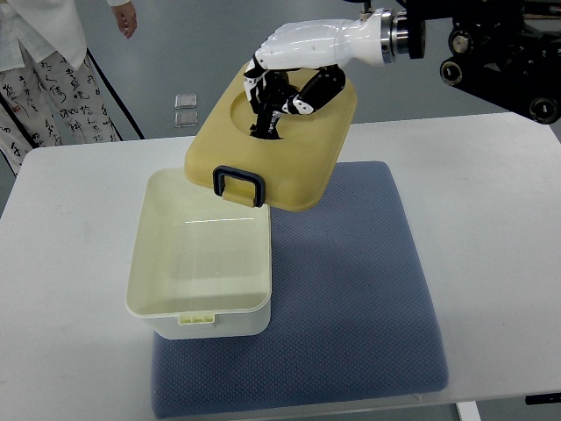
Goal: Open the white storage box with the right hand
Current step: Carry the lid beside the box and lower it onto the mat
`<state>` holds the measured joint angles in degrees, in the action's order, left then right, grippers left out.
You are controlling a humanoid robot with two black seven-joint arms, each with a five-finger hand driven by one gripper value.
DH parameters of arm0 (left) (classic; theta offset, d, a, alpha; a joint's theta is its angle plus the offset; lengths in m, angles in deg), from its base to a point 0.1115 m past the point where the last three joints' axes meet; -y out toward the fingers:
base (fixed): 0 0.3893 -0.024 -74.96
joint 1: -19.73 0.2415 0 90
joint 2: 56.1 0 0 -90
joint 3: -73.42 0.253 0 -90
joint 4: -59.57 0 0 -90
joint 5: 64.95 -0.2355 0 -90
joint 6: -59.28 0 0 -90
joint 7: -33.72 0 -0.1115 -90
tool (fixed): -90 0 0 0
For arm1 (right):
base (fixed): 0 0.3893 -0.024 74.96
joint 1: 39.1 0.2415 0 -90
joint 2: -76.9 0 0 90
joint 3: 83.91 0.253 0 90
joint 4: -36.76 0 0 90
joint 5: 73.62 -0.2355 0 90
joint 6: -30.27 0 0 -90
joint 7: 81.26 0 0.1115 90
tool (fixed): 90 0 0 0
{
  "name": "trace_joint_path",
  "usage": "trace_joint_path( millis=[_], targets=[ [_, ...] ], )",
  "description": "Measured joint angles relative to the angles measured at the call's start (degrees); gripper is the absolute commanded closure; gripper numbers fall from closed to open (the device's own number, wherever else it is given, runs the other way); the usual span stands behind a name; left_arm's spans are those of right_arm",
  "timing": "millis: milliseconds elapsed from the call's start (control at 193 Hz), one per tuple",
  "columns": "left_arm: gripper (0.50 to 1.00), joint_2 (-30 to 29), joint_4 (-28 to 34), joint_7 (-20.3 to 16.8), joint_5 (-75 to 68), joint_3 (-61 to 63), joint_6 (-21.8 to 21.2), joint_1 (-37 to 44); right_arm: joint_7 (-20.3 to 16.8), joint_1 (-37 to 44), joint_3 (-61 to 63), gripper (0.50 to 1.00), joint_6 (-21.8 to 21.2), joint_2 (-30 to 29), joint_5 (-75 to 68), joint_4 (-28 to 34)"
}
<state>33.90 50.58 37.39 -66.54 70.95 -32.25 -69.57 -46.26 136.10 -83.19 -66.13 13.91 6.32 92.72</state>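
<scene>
We see our right hand (294,74) gripping the cream plastic lid (276,145), lifted just above the open white rectangular storage box (202,303).

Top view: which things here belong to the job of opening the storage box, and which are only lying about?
Belong to the job:
- storage box, open and empty
- lid, held up off the box
- right hand, gripping the lid

Only lying about:
- blue mat under the box
- white table
- person standing at the far left
- two small plates on the floor
</scene>
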Motion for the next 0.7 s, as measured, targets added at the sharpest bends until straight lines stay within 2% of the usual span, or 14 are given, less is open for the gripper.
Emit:
trace_joint_path(
  millis=[238,524,700],
  targets=[
    [0.5,0.0,0.0,0.0,0.0,0.0,0.0,0.01,0.0,-7.73,0.07,1.0,4.98,5.92,-3.77,-1.89],
    [0.5,0.0,0.0,0.0,0.0,0.0,-0.01,0.0,0.0,-17.57,-0.04,1.0,11.1,6.39,-4.53,-4.84],
    [0.5,0.0,0.02,0.0,0.0,0.0,-0.02,0.02,0.0,-20.43,-0.09,1.0,12.48,5.68,-4.54,-4.9]
  ],
)
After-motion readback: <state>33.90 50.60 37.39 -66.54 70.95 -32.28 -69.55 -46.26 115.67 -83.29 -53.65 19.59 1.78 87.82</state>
